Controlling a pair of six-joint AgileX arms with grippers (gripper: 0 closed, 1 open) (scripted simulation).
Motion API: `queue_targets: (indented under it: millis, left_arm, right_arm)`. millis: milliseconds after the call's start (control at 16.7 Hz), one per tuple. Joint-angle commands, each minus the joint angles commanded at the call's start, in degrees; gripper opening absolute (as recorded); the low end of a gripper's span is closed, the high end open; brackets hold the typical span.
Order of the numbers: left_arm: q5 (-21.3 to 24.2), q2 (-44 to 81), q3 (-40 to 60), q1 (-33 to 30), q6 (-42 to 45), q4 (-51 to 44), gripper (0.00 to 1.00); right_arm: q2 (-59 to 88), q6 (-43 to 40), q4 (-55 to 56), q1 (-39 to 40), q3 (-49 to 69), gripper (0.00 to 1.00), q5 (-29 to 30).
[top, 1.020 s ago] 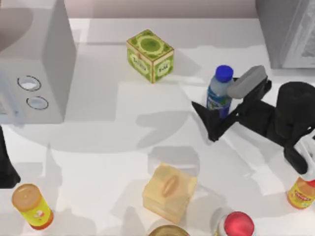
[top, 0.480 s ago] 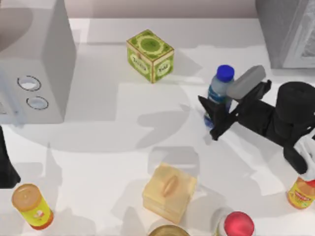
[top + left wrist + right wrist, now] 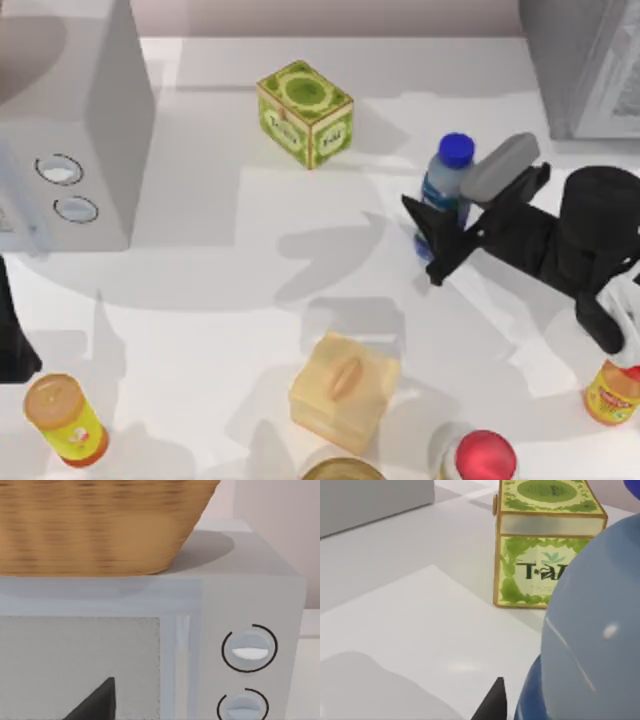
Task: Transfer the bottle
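Observation:
The bottle (image 3: pixel 445 185), clear plastic with a round blue cap and a blue, green and white label, stands at the table's right-middle. My right gripper (image 3: pixel 425 240) is shut on the bottle's lower body, reaching in from the right. In the right wrist view the bottle (image 3: pixel 590 630) looms close, with one dark fingertip (image 3: pixel 492 702) beside it. My left arm (image 3: pixel 12 345) is parked at the table's left edge. A dark fingertip (image 3: pixel 95 705) of it points at the microwave's door.
A grey microwave (image 3: pixel 70 130) with a basket (image 3: pixel 100 525) on top stands at the left. A green tea box (image 3: pixel 305 112) is at the back. Near the front are a tan box (image 3: pixel 343 390), a yellow bottle (image 3: pixel 65 420), a red-capped item (image 3: pixel 485 458) and a small yellow-orange bottle (image 3: pixel 612 392).
The right gripper's fingers have closed in from a wider spread onto the bottle. Since half a second ago almost nothing has moved. The left arm has stayed still.

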Motion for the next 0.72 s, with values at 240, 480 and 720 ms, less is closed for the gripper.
queue_targets:
  millis: [240, 480, 720]
  left_arm:
    - [0.0, 0.0, 0.0, 0.0, 0.0, 0.0, 1.0]
    - [0.0, 0.0, 0.0, 0.0, 0.0, 0.0, 1.0]
    - [0.0, 0.0, 0.0, 0.0, 0.0, 0.0, 1.0]
  right_arm:
    - [-0.13, 0.08, -0.02, -0.1, -0.05, 0.0, -0.02]
    - [-3.66, 2.33, 0.99, -4.0, -2.74, 0.0, 1.21]
    - [-11.99, 4.04, 2.8, -16.96, -10.06, 0.0, 4.01]
